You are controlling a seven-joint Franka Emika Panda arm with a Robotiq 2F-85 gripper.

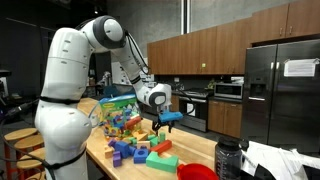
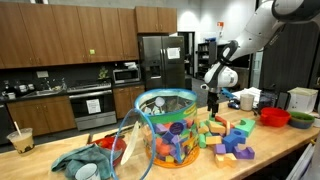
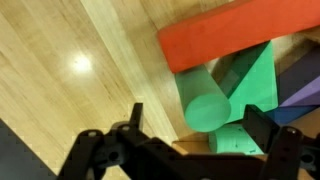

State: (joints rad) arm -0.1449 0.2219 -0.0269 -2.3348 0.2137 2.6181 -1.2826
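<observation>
Claw [image 3: 193, 120] jaws wide apart, empty, hovering over green cylinder [image 3: 206, 106], prob. not touching, red block [image 3: 225, 40] beside

Light falls from overhead, even and fairly bright on the wooden counter [image 3: 60, 100]. In the wrist view, a small round glare spot [image 3: 80, 63] shines on the wood off to one side of the gripper [image 3: 192, 125]. The gripper's own fingers [image 3: 262, 128] look dark and soft, out of focus, while the blocks [image 3: 230, 40] just beyond them are crisp. Both exterior views are small and grainy, and the room behind the gripper is dimmer.
</observation>
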